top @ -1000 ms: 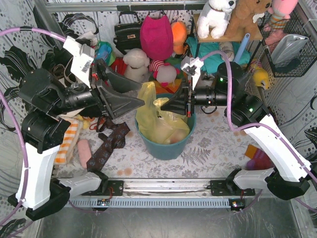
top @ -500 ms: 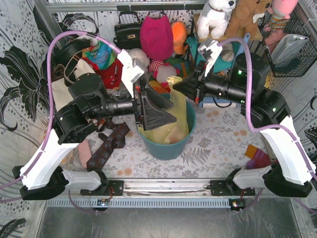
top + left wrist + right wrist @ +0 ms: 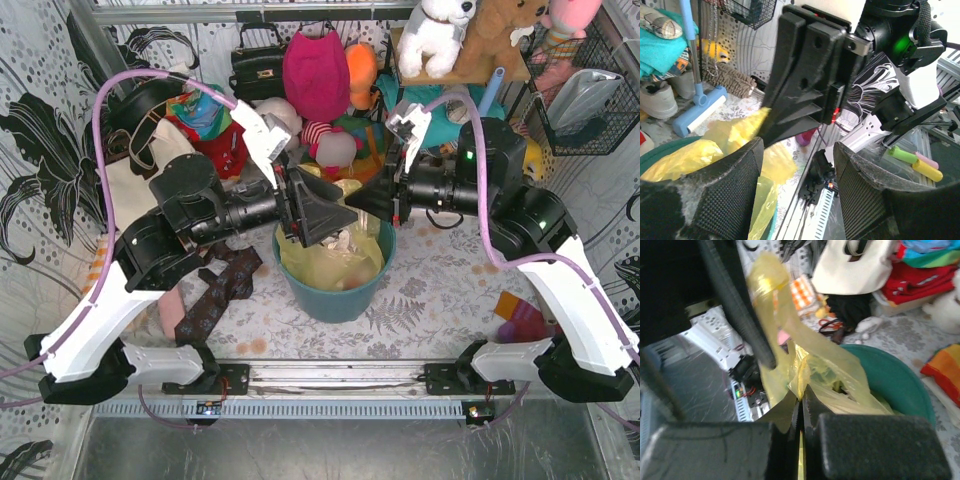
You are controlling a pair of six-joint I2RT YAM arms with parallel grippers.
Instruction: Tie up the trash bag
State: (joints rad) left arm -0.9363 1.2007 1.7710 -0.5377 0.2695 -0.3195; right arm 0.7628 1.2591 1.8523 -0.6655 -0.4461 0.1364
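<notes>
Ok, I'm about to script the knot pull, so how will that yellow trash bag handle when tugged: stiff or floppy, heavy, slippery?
Probably floppy: the flap of the trash bag pinched in the right gripper crumples into twisted strips. Likely light, being thin see-through film. It may slip or tear, since that film looks smooth and stretched.

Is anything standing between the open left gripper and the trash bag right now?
Only the right gripper, shut on a raised strip of the trash bag, sits directly ahead of the open left gripper. The yellow plastic beside it, above the teal bin, looks unobstructed.
</notes>
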